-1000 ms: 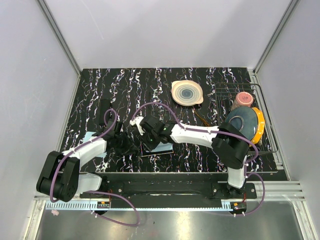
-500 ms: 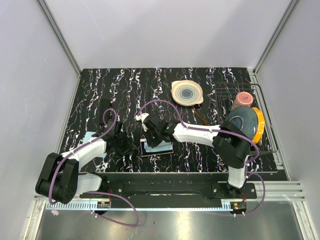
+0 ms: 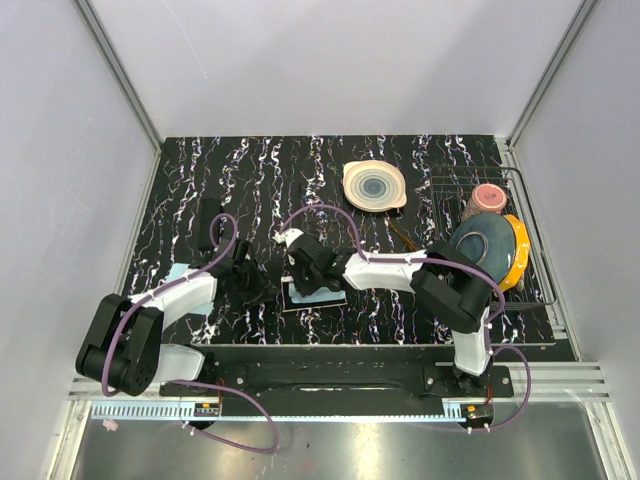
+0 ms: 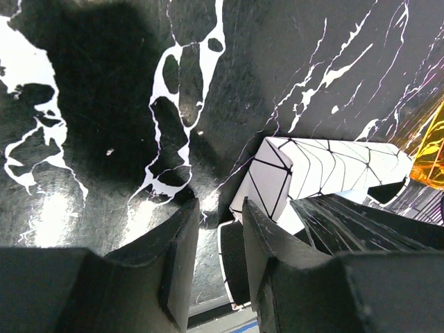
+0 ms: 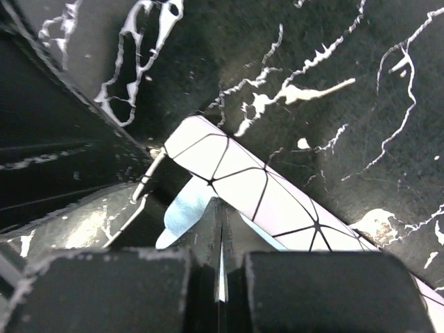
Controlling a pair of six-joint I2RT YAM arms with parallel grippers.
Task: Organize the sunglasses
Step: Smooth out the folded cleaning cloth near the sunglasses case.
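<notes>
Table is black with white marble veining. What I see lying on it:
- cream plate with ringed centre, 12–1 o'clock
- wire rack along the 3 o'clock edge
- flat black case near centre, towards 6
- pale blue sheet at 8 o'clock, partly under an arm
- small dark object at 9–10 o'clock, can't identify it
- white box with black line pattern, lying flat beside the case

The sunglasses show as an amber sliver just past the box end; can't tell what they rest on.
</notes>
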